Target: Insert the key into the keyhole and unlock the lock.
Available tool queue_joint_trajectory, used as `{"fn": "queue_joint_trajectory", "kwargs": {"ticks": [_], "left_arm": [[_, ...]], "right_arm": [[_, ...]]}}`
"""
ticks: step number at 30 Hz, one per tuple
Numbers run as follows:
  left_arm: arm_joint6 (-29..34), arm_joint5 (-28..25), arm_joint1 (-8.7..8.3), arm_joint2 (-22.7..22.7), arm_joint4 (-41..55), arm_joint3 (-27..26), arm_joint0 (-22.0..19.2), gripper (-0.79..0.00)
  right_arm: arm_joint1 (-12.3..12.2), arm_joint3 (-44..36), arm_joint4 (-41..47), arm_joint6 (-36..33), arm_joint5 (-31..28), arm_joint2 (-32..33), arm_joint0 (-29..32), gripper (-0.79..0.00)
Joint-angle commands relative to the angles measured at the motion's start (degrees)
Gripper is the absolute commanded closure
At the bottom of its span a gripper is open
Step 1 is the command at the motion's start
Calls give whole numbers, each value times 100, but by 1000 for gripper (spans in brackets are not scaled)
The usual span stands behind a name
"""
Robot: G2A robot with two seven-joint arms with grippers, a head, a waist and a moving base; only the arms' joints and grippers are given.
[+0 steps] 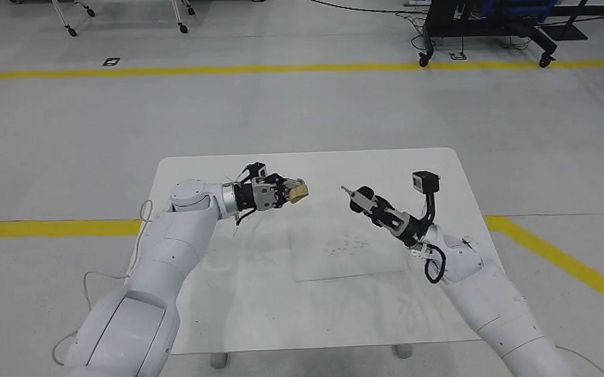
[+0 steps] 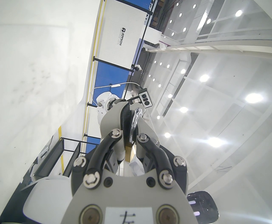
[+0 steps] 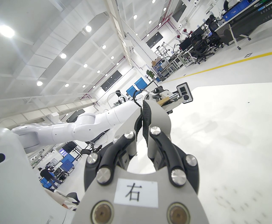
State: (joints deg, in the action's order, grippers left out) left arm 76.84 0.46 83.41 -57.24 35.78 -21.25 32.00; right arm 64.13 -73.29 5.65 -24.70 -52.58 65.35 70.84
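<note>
The left gripper (image 1: pixel 287 192) is clamped on a small brass padlock (image 1: pixel 298 192) with a silver shackle, held in the air above the far middle of the white rectangular table (image 1: pixel 386 306). The right gripper (image 1: pixel 358 199) is pinched tight on a thin silver key (image 1: pixel 346 191), also raised above the table's far middle. The key's tip points toward the padlock, near it but not touching

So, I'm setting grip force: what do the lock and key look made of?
The lock looks like brass, a yellow-gold block; its shackle looks like polished steel, silvery with bright glints. The key is likely metal, a thin pale sliver, too small to say more.
</note>
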Motion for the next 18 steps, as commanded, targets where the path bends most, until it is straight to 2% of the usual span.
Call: {"fn": "queue_joint_trajectory", "kwargs": {"ticks": [1,5,7,9,10,11,15,18], "left_arm": [[0,-1,0,0,1,0,0,0],[0,-1,0,0,1,0,0,0],[0,-1,0,0,1,0,0,0],[0,-1,0,0,1,0,0,0],[0,-1,0,0,1,0,0,0],[-80,2,-1,-5,3,-47,41,0],[-426,194,-49,-24,-130,-345,178,0],[-636,366,-95,-58,-207,-539,288,0]], "right_arm": [[0,-1,-2,0,0,1,1,0],[0,-1,-2,0,0,1,1,0],[-12,-182,-365,-116,-17,3,-29,0],[-64,-694,-1868,-220,-146,228,-122,0],[-71,-883,-2377,-127,-134,307,-96,0],[-72,-1284,-3346,113,-101,400,3,0],[-62,-2141,-5559,656,133,415,272,0],[-74,-2677,-7292,979,537,335,462,0]]}}
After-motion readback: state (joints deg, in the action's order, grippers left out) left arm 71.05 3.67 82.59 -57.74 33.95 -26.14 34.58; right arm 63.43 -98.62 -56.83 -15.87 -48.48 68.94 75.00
